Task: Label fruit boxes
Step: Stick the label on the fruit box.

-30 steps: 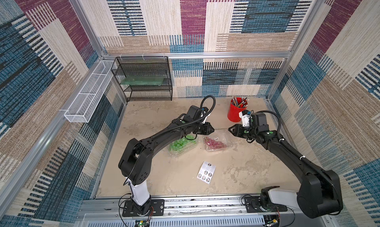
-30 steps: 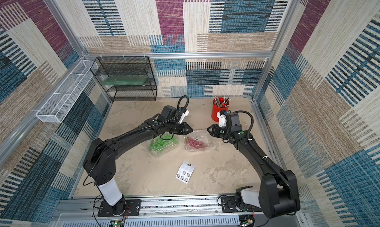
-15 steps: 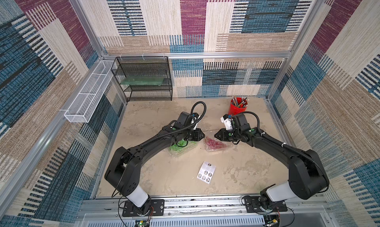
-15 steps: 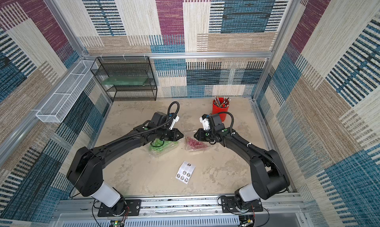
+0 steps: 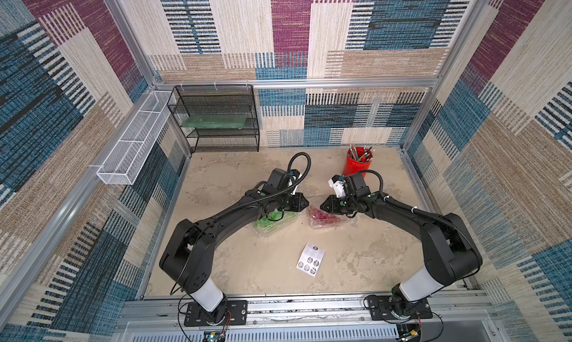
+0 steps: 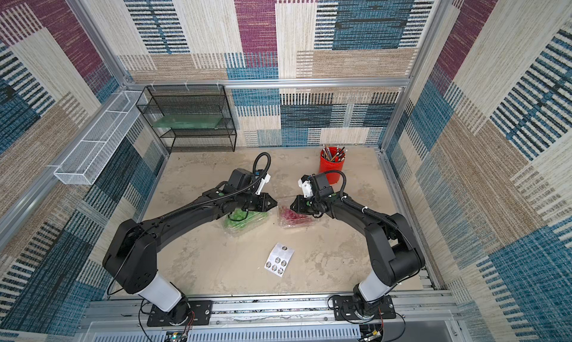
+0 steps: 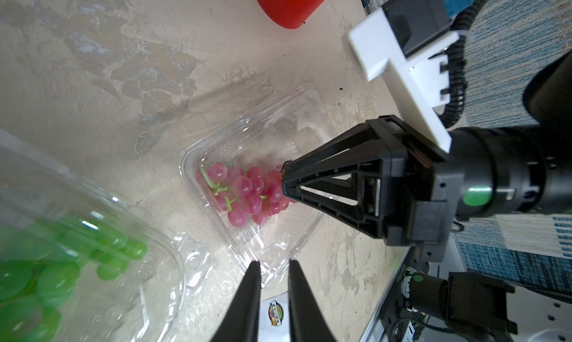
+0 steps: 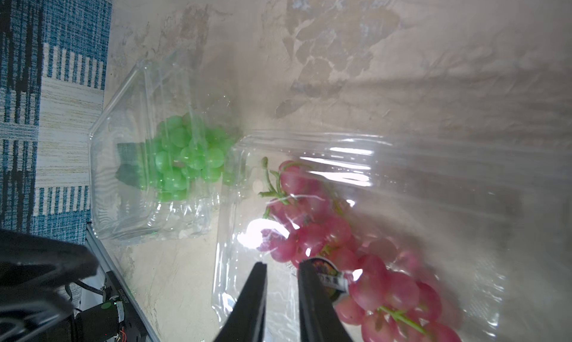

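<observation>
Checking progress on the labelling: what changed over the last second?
The right gripper swung in from near the red pencil cup to the red grape box, toward the left gripper, which drew back slightly over the green grape box. No grab or release shows. Both boxes, the sticker sheet and the cup stayed put.

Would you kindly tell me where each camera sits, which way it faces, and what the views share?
Top views: high at the front, looking down at the table; left arm and right arm show whole.
Left wrist: on the left arm, facing the red-grape box; left gripper and right gripper show.
Right wrist: on the right arm, facing the green-grape box across the red-grape box; right gripper shows.
Shared: all views show both boxes.
</observation>
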`<act>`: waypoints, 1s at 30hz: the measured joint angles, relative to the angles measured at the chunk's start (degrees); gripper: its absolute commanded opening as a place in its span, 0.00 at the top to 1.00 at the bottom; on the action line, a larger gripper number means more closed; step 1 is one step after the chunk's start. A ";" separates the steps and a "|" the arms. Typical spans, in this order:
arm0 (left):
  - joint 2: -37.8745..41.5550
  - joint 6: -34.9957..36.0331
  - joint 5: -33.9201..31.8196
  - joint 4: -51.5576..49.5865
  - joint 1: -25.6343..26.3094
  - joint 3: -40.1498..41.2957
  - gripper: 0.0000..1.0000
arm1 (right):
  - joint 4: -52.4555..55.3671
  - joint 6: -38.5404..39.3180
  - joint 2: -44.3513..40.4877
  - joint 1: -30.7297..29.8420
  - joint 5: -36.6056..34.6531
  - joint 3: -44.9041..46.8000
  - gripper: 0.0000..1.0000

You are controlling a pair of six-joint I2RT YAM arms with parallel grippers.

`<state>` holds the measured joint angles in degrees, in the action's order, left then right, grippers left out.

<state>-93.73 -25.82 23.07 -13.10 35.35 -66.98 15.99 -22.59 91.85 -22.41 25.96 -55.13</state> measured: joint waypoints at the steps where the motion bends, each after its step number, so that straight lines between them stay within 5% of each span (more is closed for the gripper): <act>1: -0.04 0.00 0.00 0.00 0.00 -0.04 0.79 | -0.13 0.13 0.17 0.17 0.02 0.02 0.76; 30: -1.40 -0.17 0.92 0.04 -0.09 -1.16 0.80 | 1.42 0.96 -6.25 1.25 -1.49 2.03 0.75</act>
<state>-95.13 -26.00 23.99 -13.06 35.27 -68.14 17.41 -21.63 85.60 -21.17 24.47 -53.10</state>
